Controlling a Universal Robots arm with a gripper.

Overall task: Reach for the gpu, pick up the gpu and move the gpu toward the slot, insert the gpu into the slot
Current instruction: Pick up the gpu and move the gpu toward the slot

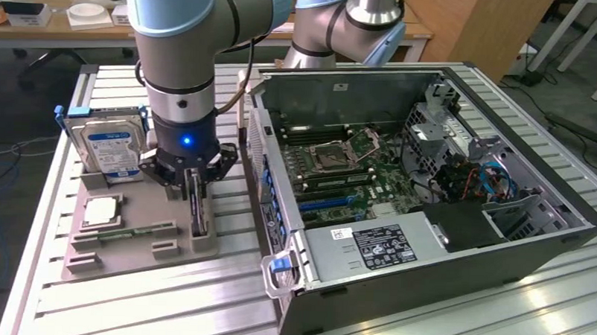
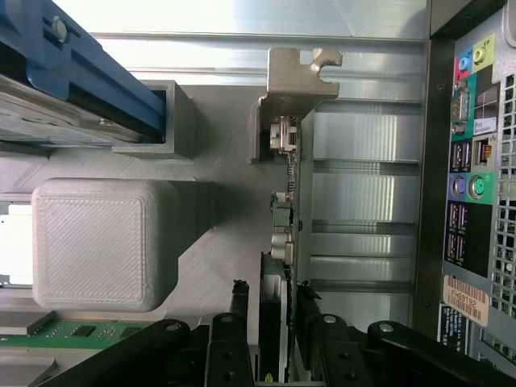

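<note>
Exterior view: one gripper (image 1: pixel 194 180) stands directly over one gpu (image 1: pixel 196 211), which sits on edge in its holder (image 1: pixel 127 243). One hard drive (image 1: pixel 111 150) is beside the gripper.
Wrist view: two fingers (image 2: pixel 239 302) straddle the gpu, partly closed, and grip it.

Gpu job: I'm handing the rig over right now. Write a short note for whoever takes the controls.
Gripper: partly closed, set down over the gpu, with its jaws straddling the card. The jaws have closed on the card and hold it.
Gpu: stands on edge in the grey holder, at the exterior view's left of the open computer case.
Done: the reach and the grip; the gripper is at the card.
Left: the gpu is not yet lifted out of the holder, carried to the case or seated in the slot.
</note>
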